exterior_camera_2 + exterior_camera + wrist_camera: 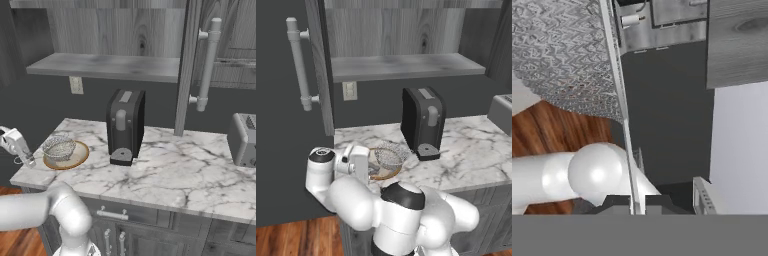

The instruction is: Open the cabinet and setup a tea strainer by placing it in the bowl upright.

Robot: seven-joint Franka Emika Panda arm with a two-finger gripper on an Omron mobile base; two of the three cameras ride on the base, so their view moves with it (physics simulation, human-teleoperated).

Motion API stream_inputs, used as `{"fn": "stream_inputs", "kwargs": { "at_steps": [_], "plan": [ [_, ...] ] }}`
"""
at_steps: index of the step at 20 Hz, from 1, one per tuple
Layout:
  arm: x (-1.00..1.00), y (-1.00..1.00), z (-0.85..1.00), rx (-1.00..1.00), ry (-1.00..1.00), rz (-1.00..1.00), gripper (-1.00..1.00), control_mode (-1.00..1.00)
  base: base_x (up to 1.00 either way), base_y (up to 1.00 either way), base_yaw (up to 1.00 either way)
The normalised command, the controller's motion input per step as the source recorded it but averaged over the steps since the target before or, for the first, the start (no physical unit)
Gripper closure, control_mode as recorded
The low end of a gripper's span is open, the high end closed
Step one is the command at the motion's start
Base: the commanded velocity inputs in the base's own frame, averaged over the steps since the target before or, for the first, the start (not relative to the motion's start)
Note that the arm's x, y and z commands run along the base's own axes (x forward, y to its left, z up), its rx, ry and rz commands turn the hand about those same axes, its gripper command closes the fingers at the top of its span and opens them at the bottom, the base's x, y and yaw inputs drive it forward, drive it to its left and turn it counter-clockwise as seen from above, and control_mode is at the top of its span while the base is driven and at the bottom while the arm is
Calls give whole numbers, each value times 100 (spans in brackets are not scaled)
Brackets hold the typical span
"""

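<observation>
The cabinet (pixel 401 30) stands open, its left door (pixel 286 100) swung out with the bar handle (pixel 298 65) facing me and a bare shelf (pixel 105 65) inside. On the marble counter, the cream bowl (pixel 80 159) is under the tea strainer (pixel 59 147), a silvery mesh basket held mouth-up. My gripper (pixel 28 160) is just left of the bowl at the counter's left end. In the hand view the gripper (pixel 632 204) is shut on a thin metal edge of the strainer (pixel 557 55), whose mesh spreads to the upper left. From the left base view the strainer (pixel 388 156) hangs over the bowl (pixel 392 174) beside my hand.
A black coffee machine (pixel 423 122) stands right of the bowl. A grey toaster (pixel 245 140) sits at the counter's right end. The other open door (pixel 190 65) hangs edge-on above the counter. A wall outlet (pixel 349 91) is behind. Wooden floor (pixel 286 240) lies beyond the counter's left edge.
</observation>
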Motion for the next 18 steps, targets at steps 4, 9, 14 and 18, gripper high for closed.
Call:
{"fn": "stream_inputs", "kwargs": {
  "at_steps": [4,9,14,18],
  "plan": [
    [34,0,-45,0,11,0,100,-100,0,0,0],
    [36,0,-37,0,6,0,100,-100,0,0,0],
    [43,0,-25,0,6,0,100,-100,0,0,0],
    [45,0,-17,0,7,0,100,-100,0,0,0]
  ]
}}
